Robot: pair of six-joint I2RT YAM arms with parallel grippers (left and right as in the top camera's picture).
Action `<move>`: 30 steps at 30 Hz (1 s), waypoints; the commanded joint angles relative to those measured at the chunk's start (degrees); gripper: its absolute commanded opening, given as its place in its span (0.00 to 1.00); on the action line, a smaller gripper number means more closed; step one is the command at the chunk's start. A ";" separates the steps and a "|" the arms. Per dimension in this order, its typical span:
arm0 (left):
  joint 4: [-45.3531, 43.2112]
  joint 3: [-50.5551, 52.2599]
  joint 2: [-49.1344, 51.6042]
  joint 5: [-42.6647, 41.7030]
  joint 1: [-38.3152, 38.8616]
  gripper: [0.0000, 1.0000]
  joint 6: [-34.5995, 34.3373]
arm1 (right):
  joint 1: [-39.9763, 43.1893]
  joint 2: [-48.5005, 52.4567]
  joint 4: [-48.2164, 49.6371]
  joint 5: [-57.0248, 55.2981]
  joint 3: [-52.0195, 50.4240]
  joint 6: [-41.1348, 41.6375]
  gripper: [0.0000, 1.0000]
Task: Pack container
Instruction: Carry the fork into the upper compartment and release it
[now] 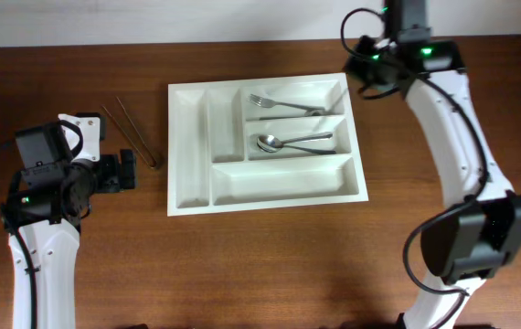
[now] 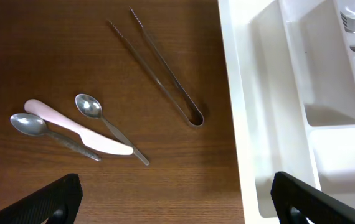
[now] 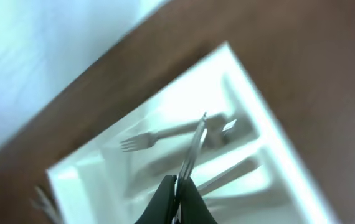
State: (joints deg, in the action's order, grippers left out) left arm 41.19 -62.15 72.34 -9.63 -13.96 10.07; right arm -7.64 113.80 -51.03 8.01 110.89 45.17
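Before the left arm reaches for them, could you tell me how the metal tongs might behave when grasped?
The tongs look thin and springy, so squeezing probably closes them. Lying flat on the table, polished metal may slip.

A robotics lab or test station is indicated. Two black-and-white robot arms with exposed cables, the left arm (image 1: pixel 41 265) and the right arm (image 1: pixel 448 119), are mounted at a plain wood-grain desk (image 1: pixel 260 265). Only a pale, bare surface (image 1: pixel 151 18) is seen beyond its far edge. Household cutlery is laid out like test material: a white cutlery tray (image 1: pixel 187 146), metal tongs (image 2: pixel 165 74), loose spoons (image 2: pixel 89 106) and a pink knife (image 2: pixel 78 127).
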 commanded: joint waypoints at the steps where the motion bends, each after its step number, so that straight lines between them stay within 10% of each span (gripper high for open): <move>1: 0.04 -0.90 0.09 0.00 -0.20 0.99 0.76 | -3.21 2.19 1.14 -0.98 -1.07 23.78 0.04; 26: 0.04 -0.90 0.09 0.00 -0.20 0.99 0.76 | -6.56 14.99 15.80 -5.62 -1.07 38.10 0.04; 30: 0.04 -0.90 0.09 0.00 -0.20 0.99 0.76 | -6.34 14.88 18.05 -2.23 -1.07 37.97 0.31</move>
State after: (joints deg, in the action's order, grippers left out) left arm 41.19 -62.15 72.34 -9.63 -13.96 10.07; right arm -14.39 128.97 -33.89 3.05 110.06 83.02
